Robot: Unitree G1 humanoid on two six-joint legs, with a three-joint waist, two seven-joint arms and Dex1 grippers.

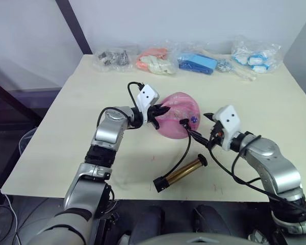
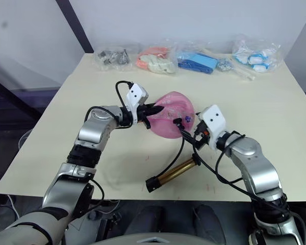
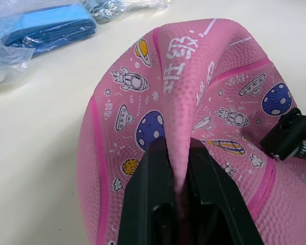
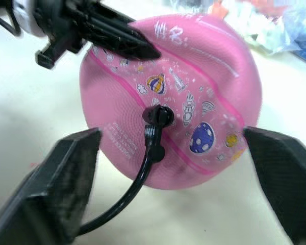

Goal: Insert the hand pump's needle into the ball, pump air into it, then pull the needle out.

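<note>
The pink ball [image 1: 177, 115] sits near the middle of the table [image 1: 61, 127], half deflated and slumped, so its skin looks soft, light and easily folded; the pebbled rubber should give decent grip. The left gripper [image 3: 179, 168] is clamped narrow on a pinched ridge of that skin, which steadies it. The needle fitting [image 4: 158, 116] seems already seated in the ball's valve, its thin hose [image 4: 143, 173] limp and trailing to the hand pump [image 1: 181, 173], which lies on the table close in front of the ball. The right gripper [image 4: 173, 168] stands wide, holding nothing, just short of the fitting. The pump's smooth bronze barrel may be slippery; the black T-handle is probably the better hold. The ball carries white Chinese characters, partly creased, among rocket and planet prints.
</note>
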